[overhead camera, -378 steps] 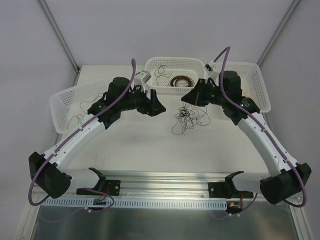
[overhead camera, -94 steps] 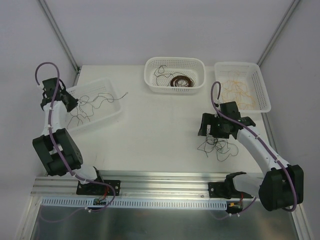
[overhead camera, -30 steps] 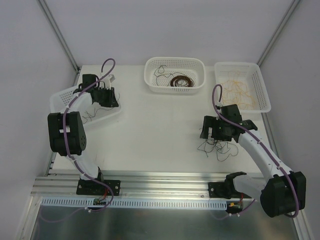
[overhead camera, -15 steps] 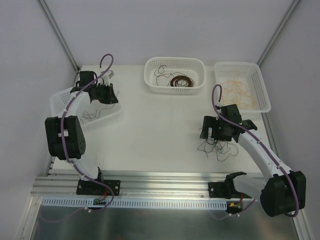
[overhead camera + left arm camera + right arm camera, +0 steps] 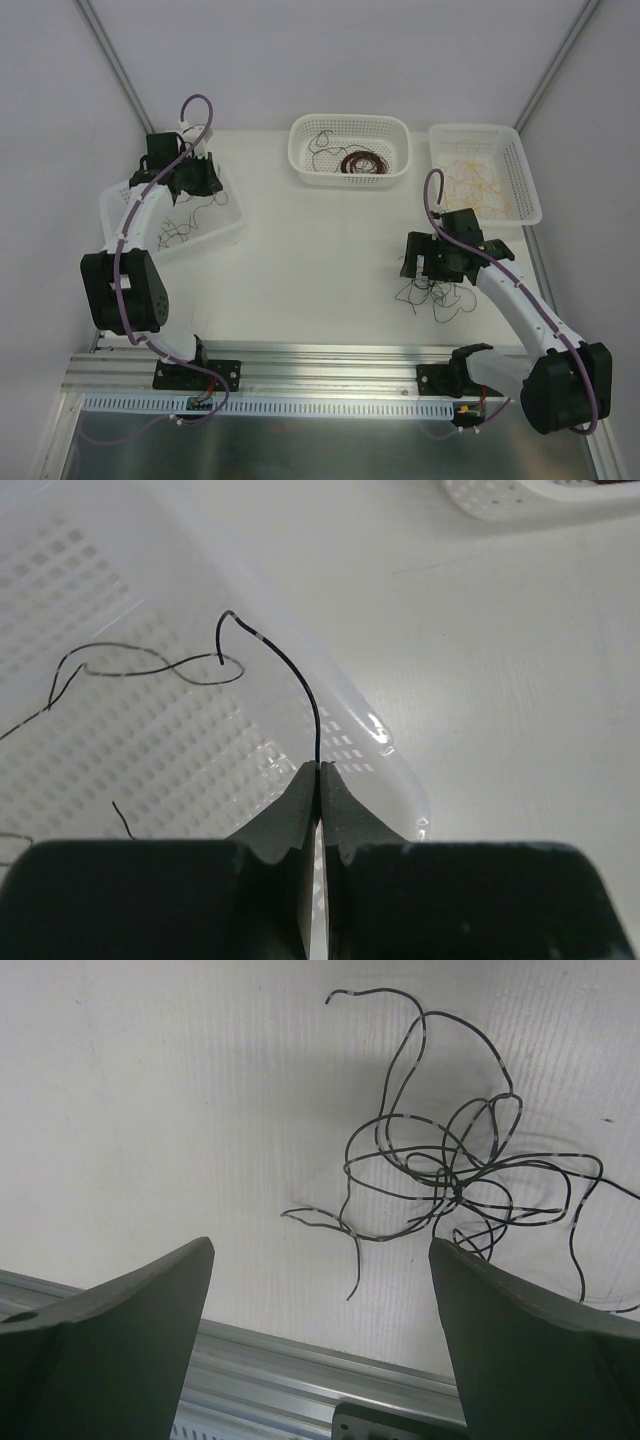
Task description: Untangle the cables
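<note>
Clamps left gripper (image 5: 318,770) on one thin black strand (image 5: 291,670); spreads right gripper (image 5: 320,1250) wide over dark tangle (image 5: 455,1186); three white perforated plastic baskets (image 5: 350,119) around.

Three white perforated baskets are set on a white table (image 5: 310,260). The left basket (image 5: 228,225) is placed at the left edge and turned at an angle. The middle basket (image 5: 350,121) is set at the far edge, and the right basket (image 5: 528,190) just beside it, at the far right corner. A grooved aluminium rail (image 5: 330,358) is fixed along the near edge, with a slotted white strip (image 5: 330,406) before it. Two slanted metal struts (image 5: 118,68) are seen against pale walls.
</note>
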